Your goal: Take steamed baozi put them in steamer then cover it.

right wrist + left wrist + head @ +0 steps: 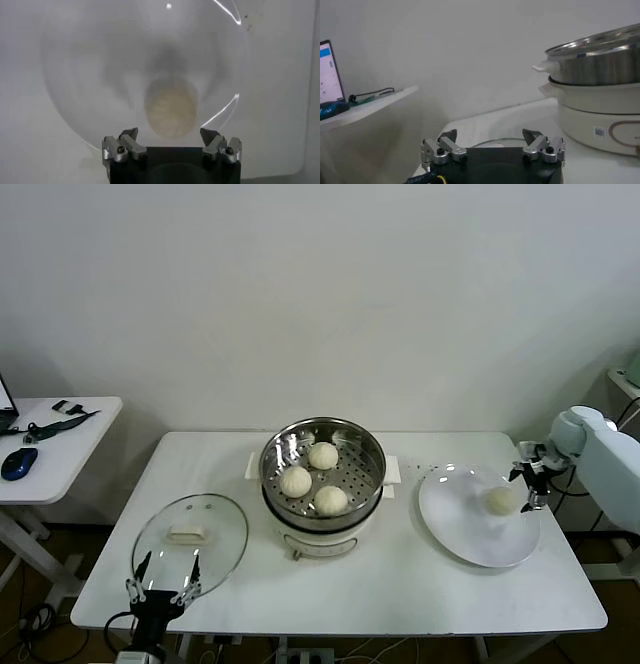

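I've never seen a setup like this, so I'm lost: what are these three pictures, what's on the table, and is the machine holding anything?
It is a two-armed robot. The wide picture comes from a camera on its head, looking down at a white table. The other two come from cameras on its wrists, so each shows that arm's own fingers at the bottom.

In the middle stands a steel steamer with three steamed buns inside. A fourth bun lies on a white plate. The glass lid lies flat on the table.

The right gripper hangs just above the fourth bun, fingers open. The left gripper waits near the lid, also open. Neither holds anything.
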Robot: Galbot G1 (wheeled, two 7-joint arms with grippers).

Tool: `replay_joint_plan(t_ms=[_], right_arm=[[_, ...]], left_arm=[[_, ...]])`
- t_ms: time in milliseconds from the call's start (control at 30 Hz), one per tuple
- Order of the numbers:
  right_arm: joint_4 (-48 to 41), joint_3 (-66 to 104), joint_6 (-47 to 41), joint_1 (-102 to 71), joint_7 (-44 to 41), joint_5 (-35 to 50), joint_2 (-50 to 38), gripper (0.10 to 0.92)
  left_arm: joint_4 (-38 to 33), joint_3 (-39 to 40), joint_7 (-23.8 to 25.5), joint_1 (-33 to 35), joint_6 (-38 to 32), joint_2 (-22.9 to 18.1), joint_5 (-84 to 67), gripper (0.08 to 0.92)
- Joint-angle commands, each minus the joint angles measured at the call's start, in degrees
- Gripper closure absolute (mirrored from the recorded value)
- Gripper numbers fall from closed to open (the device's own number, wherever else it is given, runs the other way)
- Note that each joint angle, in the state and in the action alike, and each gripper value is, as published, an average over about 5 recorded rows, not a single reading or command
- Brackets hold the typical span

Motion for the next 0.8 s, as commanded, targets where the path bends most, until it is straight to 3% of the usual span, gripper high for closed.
replay_joint_plan(t_ms=[33,600,800], right_arm=[[-11.0,10.2,3.4,-2.3,0.0,-10.0,7.5,0.203],[-15.9,13.8,5.2,-0.7,0.2,-14.7,11.5,0.203],[-16.1,13.9,5.7,-0.1,-0.1,-16.0,11.4,0.252]], left_arm=[[0.1,-0.1,0.0,0.1,0.0,-0.1,0.1,0.177],[0.4,-0.2,-0.1,0.0,-0.2,-0.1,0.2,0.177],[0.5,-0.4,-0.1,0.1,-0.3,-0.1,0.1,0.177]])
